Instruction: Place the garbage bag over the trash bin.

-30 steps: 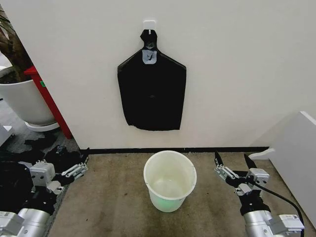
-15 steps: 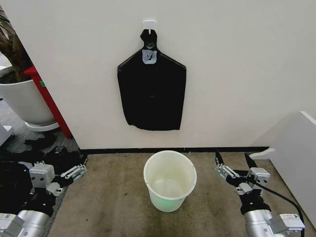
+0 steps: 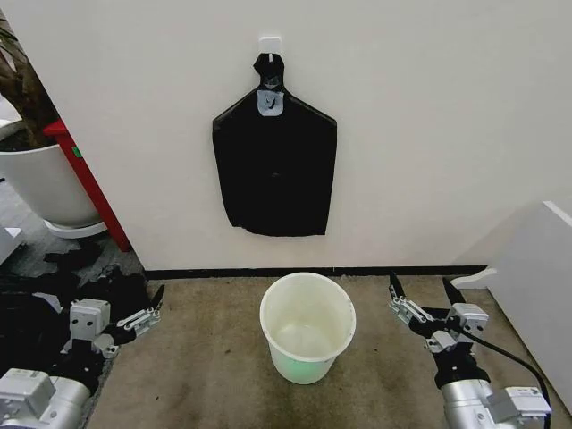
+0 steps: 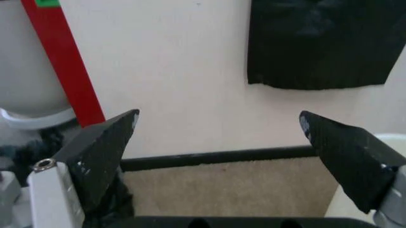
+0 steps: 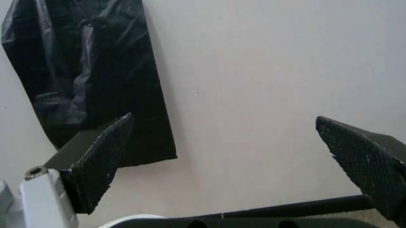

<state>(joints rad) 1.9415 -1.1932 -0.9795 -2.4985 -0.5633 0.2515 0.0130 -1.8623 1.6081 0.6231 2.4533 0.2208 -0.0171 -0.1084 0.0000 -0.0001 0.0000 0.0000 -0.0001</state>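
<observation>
The small round white plastic trash bin (image 3: pixel 307 327) stands uncovered on the brown carpet (image 3: pixel 214 375), close to the cream wall (image 3: pixel 429 134) and between the two grippers. Its inside looks bare, with a greenish tint near the base. In the right wrist view just a sliver of its rim (image 5: pixel 130 220) shows at the edge, and in the left wrist view a pale strip of its side (image 4: pixel 345 209) is cut off behind a finger.

On the wall directly above the bin hangs a flat black house-shaped bundle of bags (image 3: pixel 274 165), knotted at the top on a white hook (image 3: pixel 271 43). The left wrist view catches only its lower edge (image 4: pixel 323 45); the right wrist view shows one crinkled side of it (image 5: pixel 89 76). Whether a single loose bag can be told apart within the bundle is not clear.

The left gripper (image 3: pixel 150 304) hovers high over the carpet's edge, left of the bin, its black fingers spread wide apart and holding nothing; dark clutter behind it is hard to make out. The right gripper (image 3: pixel 423 292) sits right of the bin, fingers likewise parted wide and empty, touching nothing.

A large white plant pot (image 3: pixel 40 183) and a red post (image 3: pixel 89 183) stand at the far left, partly cut off.
</observation>
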